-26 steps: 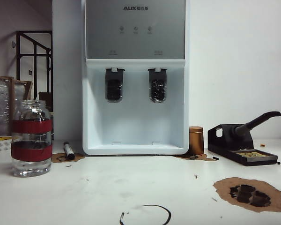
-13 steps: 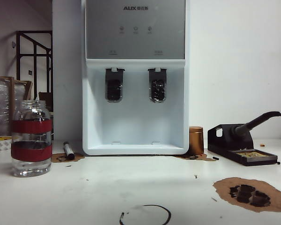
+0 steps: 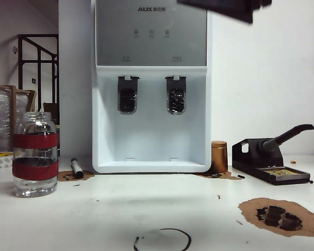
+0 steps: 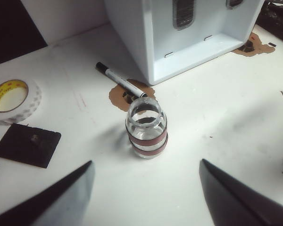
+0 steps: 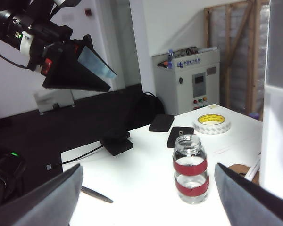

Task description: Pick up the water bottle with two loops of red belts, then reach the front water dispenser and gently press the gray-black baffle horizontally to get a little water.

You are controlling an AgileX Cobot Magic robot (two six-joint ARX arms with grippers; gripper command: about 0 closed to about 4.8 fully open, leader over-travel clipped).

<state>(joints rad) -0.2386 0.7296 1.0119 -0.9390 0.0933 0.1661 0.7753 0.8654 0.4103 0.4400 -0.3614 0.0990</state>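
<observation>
**Red-banded bottle not yet picked up, both grippers wide and empty**

Red tape rings the water bottle twice, and it stands upright on the white table, at about nine o'clock from the water dispenser in the exterior view, well apart from it. Nothing touches it.

Left gripper: held back from the bottle, off to its side, and looking down on its open mouth, fingers spread wide to either side, holding nothing. Seen from the right wrist, the same gripper hangs in the air well above the table.

Right gripper: fingers likewise parted and empty, aimed across the table at the bottle. In the exterior view only a dark part of an arm shows at roughly one o'clock, over the dispenser's top edge.

By my reading the task is at its very start. No step is done: the bottle is ungrasped, and the two gray-black baffles in the dispenser's bay are unpressed. Left to do: close on the bottle, lift it, carry it to the bay, press a baffle horizontally for a little water
</observation>
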